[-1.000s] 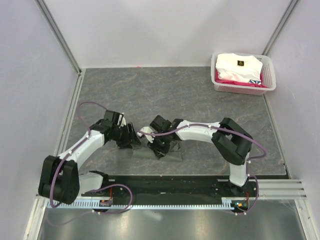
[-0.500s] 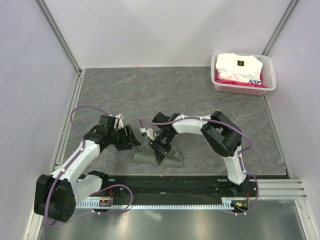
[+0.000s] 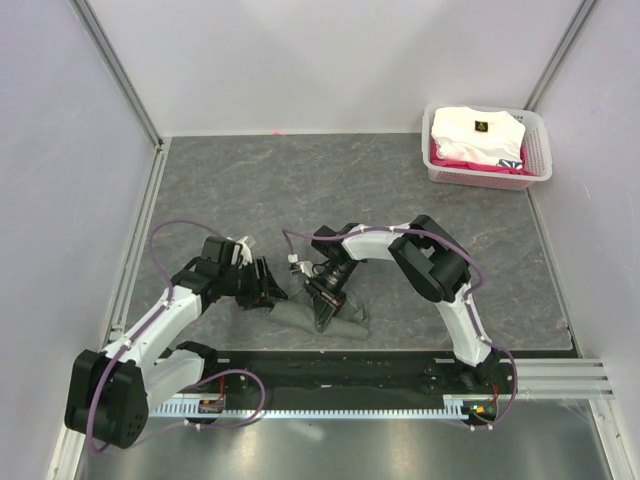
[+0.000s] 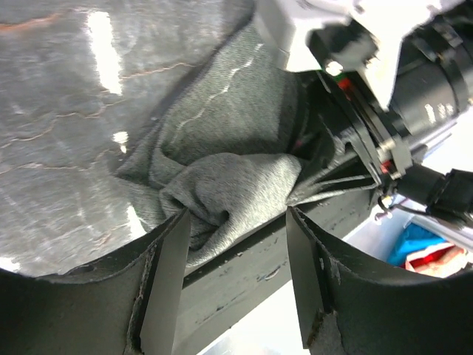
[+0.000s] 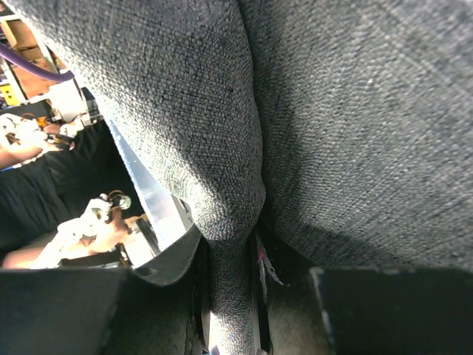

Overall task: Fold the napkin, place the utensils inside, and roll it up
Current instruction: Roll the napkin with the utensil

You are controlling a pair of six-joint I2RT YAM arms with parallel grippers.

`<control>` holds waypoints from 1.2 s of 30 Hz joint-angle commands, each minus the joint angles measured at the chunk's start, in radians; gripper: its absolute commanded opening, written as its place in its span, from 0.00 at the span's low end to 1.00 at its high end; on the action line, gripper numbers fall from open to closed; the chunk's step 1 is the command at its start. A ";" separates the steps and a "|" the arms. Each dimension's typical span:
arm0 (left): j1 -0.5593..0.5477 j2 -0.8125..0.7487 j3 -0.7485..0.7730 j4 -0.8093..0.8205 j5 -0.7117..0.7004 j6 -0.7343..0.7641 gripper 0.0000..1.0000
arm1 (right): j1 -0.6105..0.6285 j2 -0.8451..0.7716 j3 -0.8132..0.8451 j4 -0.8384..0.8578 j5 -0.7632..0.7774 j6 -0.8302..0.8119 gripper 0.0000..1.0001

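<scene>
Napkin (image 3: 335, 318) now bunched tighter between nearer-drawn left pincer (image 3: 272, 291) and right pincer (image 3: 322, 312).

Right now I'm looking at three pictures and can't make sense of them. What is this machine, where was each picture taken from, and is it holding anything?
These are two robot arms bolted side by side at the near edge of a grey table. One picture looks down from above; the other two come from small cameras on each wrist.

Between the arms lies a bunched grey-green napkin. The right end effector is closed on a fold of that cloth; its wrist view is almost filled with fabric. The left end effector stands open with a bunch of the napkin between its fingers, not yet squeezed.

At the far right sits a white basket holding a folded white garment. No spoon is visible.
</scene>
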 commanded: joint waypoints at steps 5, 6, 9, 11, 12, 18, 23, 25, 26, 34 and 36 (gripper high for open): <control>-0.035 0.012 -0.031 0.086 0.058 -0.032 0.59 | -0.012 0.077 -0.019 -0.016 0.202 -0.062 0.21; -0.040 0.025 -0.032 0.088 0.046 -0.032 0.58 | -0.012 0.079 -0.019 -0.015 0.202 -0.062 0.21; -0.053 0.059 -0.035 0.088 0.016 -0.038 0.54 | -0.015 0.077 -0.016 -0.016 0.205 -0.062 0.21; -0.060 0.073 -0.037 0.089 -0.014 -0.038 0.47 | -0.015 0.077 -0.014 -0.017 0.205 -0.062 0.21; -0.060 0.085 -0.040 0.089 -0.027 -0.041 0.44 | -0.017 0.077 -0.012 -0.017 0.207 -0.062 0.21; -0.060 0.124 -0.040 0.082 -0.073 -0.047 0.17 | -0.021 0.065 -0.003 -0.014 0.207 -0.059 0.25; -0.060 0.142 -0.026 0.025 -0.132 -0.061 0.02 | -0.040 -0.008 0.000 0.032 0.239 -0.017 0.43; -0.060 0.153 -0.017 0.011 -0.145 -0.063 0.02 | -0.049 -0.064 0.007 0.055 0.265 0.006 0.50; -0.060 0.156 -0.014 -0.001 -0.154 -0.061 0.02 | -0.050 -0.085 0.009 0.063 0.280 0.010 0.56; -0.058 0.194 0.020 -0.017 -0.168 -0.054 0.02 | -0.037 -0.373 -0.080 0.228 0.550 0.061 0.77; -0.058 0.208 0.028 -0.017 -0.166 -0.049 0.02 | 0.006 -0.473 -0.145 0.289 0.633 0.040 0.81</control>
